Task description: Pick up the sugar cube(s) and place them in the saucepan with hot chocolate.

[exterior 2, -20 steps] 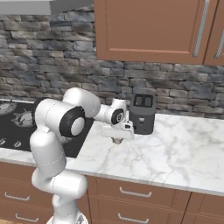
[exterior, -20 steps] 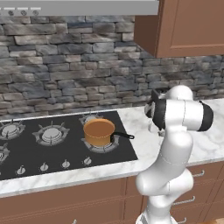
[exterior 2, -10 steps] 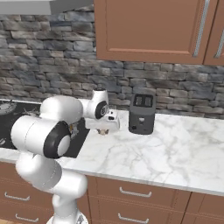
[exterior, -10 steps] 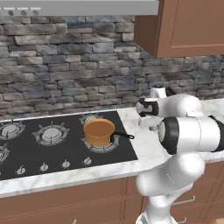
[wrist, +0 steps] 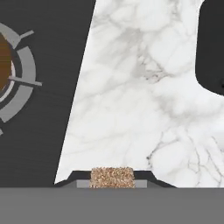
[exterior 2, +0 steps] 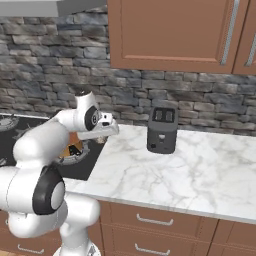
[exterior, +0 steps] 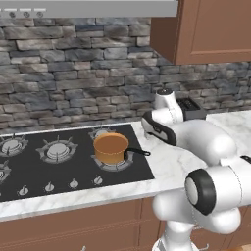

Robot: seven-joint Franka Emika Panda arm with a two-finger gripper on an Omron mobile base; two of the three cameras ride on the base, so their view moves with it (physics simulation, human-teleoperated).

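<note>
A tiny tan-brown sugar cube [wrist: 112, 177] sits pinched between my gripper's [wrist: 112, 180] two dark tips, so the gripper is shut on it. In the right base view the gripper [exterior 2: 102, 138] hangs above the marble counter, just right of the cooktop's edge. The copper-orange saucepan [exterior: 111, 147] stands on a burner with its thin black handle pointing right toward my hand. The hand view catches a sliver of the saucepan's [wrist: 3, 65] brown hot chocolate at the left edge, well left of the cube.
The black cooktop [exterior: 73, 169] has several burners and a row of knobs along its front. A dark toaster [exterior 2: 162, 130] stands on the white marble counter [exterior 2: 190, 170] to the right of my hand. Wooden cabinets hang above, with a stone wall behind.
My arm has swung left from beside the toaster toward the cooktop, carrying the sugar cube. The saucepan has stayed put.
</note>
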